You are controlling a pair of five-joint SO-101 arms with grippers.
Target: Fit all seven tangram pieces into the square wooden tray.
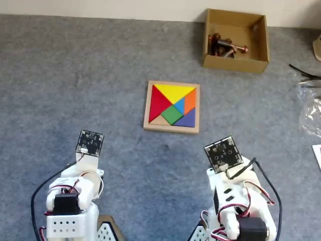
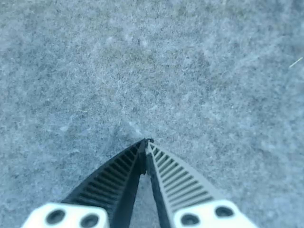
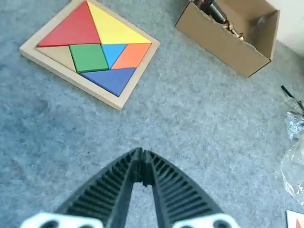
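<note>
The square wooden tray (image 1: 148,108) lies mid-table on the grey felt, and the right wrist view shows it as the tray (image 3: 127,96). Inside it lie a yellow triangle (image 1: 174,93), a red triangle (image 1: 160,104), a green square (image 1: 172,115), a small light-blue triangle (image 1: 179,105), an orange piece (image 1: 190,102), a dark-blue triangle (image 1: 186,118) and a wood-coloured triangle (image 1: 158,120). My left gripper (image 2: 146,141) is shut over bare felt near the front left. My right gripper (image 3: 142,152) is shut, empty, in front of the tray.
A cardboard box (image 1: 235,63) with copper-coloured parts stands at the back right; the right wrist view shows this box (image 3: 223,42) too. Clear plastic wrap (image 1: 312,115) and black items (image 1: 303,75) lie at the right edge. Open felt surrounds the tray.
</note>
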